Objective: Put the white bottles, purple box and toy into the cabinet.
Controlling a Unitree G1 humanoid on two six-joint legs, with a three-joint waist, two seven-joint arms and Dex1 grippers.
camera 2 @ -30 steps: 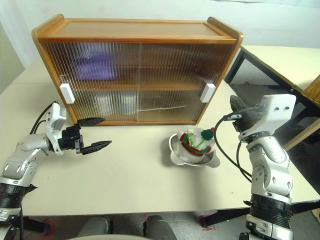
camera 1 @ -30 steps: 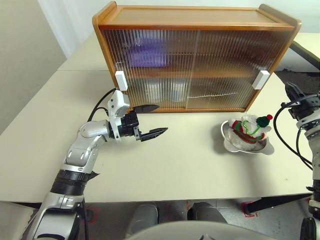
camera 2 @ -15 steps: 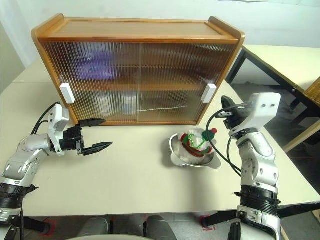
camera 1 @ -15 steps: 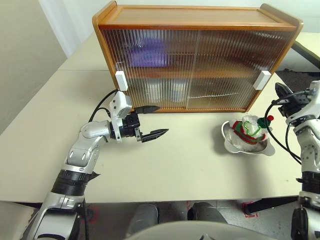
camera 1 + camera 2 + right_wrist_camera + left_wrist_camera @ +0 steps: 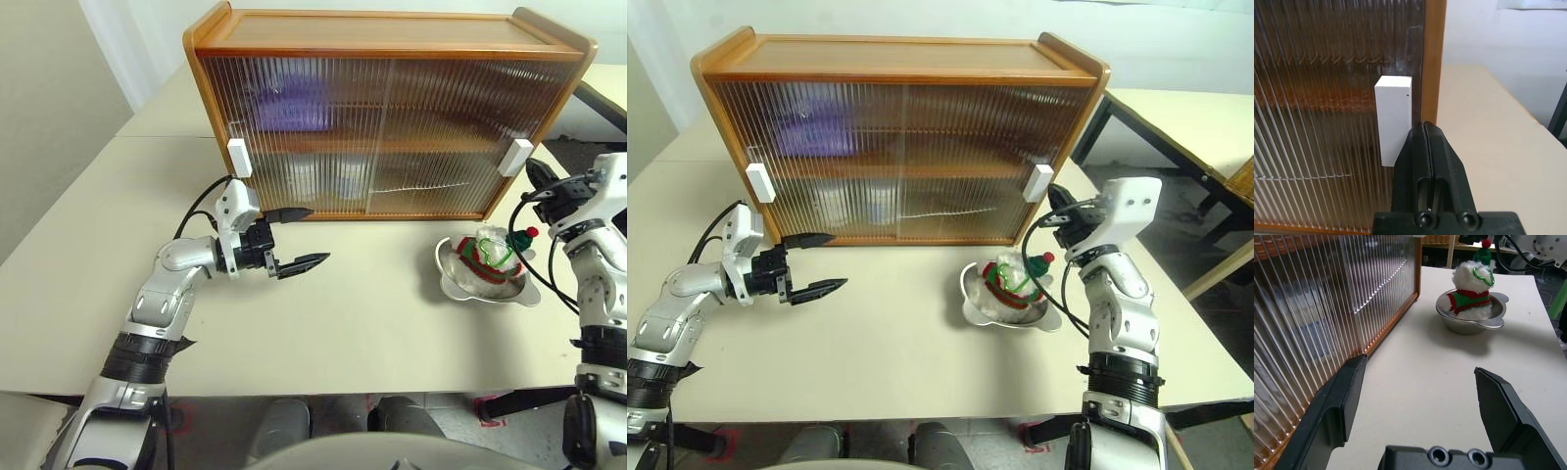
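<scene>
**Cabinet shut, toy waiting on the bench**

The cabinet (image 5: 387, 113) stands at the back of the pale bench (image 5: 343, 323), and both of its ribbed sliding doors are drawn closed. Through the left door a purple box (image 5: 286, 106) shows as a lavender blur on the upper shelf. Below it, on the lower shelf, pale shapes with blue-green print (image 5: 328, 181) glimmer behind the ribs; they look like the white bottles, though the ribbing hides their outlines. Each door carries a white handle, the left handle (image 5: 238, 157) near the cabinet's left edge and the right handle (image 5: 509, 158) near its right edge.

In front of the cabinet's right end, clear of its base, the toy (image 5: 493, 250) sits upright in a shallow silver dish (image 5: 485, 284) on the bench, its green hat with the red bobble tipped toward the right.

The right gripper (image 5: 1426, 134) is level with the right handle, its two black fingers pressed flat together with nothing between them; the tips are just beside the handle's lower corner, by the cabinet's wooden side post.

The left gripper (image 5: 291, 237) hangs above the bench in front of the cabinet's left half, below the left handle, pointing along the front toward the toy. Its fingers (image 5: 1342, 401) are spread wide apart and hold nothing.
</scene>
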